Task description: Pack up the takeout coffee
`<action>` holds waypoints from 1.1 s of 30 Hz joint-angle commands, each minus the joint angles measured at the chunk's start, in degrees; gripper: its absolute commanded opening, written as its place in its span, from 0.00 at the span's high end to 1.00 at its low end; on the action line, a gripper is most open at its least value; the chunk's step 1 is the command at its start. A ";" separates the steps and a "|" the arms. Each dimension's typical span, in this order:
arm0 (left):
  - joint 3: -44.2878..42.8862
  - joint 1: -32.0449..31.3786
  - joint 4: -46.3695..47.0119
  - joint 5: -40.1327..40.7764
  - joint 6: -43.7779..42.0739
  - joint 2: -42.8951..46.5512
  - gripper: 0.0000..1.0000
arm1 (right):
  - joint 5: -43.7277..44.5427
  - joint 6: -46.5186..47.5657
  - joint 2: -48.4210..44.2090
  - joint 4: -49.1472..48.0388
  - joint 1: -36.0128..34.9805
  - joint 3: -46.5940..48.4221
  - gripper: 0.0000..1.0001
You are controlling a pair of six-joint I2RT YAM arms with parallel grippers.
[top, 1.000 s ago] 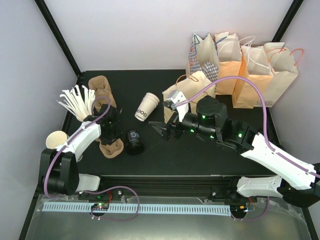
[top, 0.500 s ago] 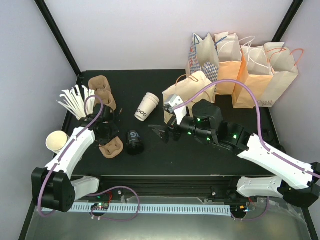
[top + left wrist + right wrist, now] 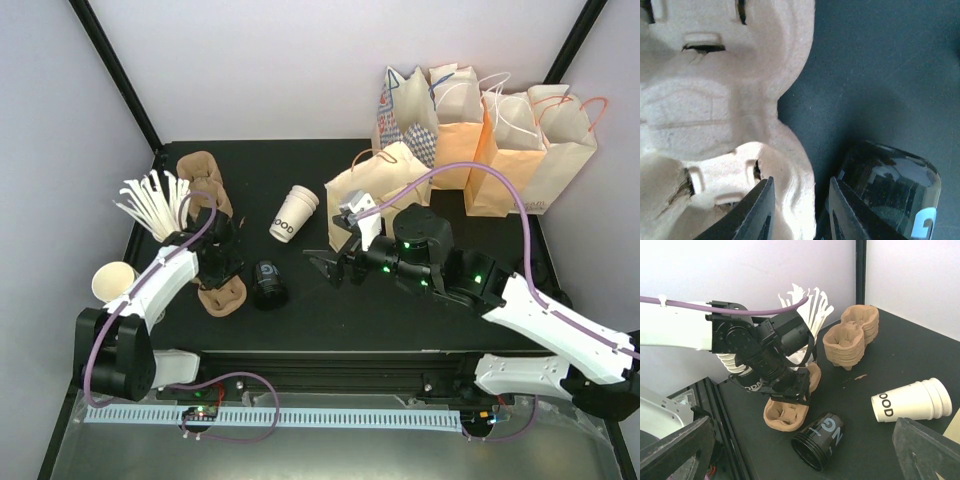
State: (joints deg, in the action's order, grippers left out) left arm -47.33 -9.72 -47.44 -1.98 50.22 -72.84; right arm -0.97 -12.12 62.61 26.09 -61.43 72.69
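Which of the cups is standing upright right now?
The cream paper cup at the far left edge, mouth up. The white paper cup with black lettering and the glossy black cup with pale lettering both lie on their sides.

A: Takeout coffee cup, appearance?
B: White tapered paper, bold black letters on the side, "OOD" legible. Stepped rings at one end.
A: Pose?
B: On its side, not upright. Lettered end points toward the black cup, ringed end points away from it.
A: Position?
B: On the black cup's far side in the overhead view, slightly to its right. Near it, not touching. Lies free.
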 commanded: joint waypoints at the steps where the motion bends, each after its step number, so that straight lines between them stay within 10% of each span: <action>1: 0.06 -0.04 2.81 -0.20 0.14 -1.88 0.69 | 2.28 -1.19 -1.79 -0.63 -0.45 -0.24 0.00; 20: -0.01 -0.04 -1.37 -0.34 1.13 2.22 0.98 | 2.93 -1.78 -2.30 -0.31 -0.45 -0.42 0.00; 33: -0.66 -0.04 -8.80 -6.77 -1.68 13.65 0.98 | -3.20 -6.79 6.56 -4.22 -0.42 -4.30 0.00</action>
State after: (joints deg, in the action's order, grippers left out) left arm -45.95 -9.72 -52.66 -4.84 50.76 -61.34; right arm -1.30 -15.90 66.02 25.04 -61.43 70.08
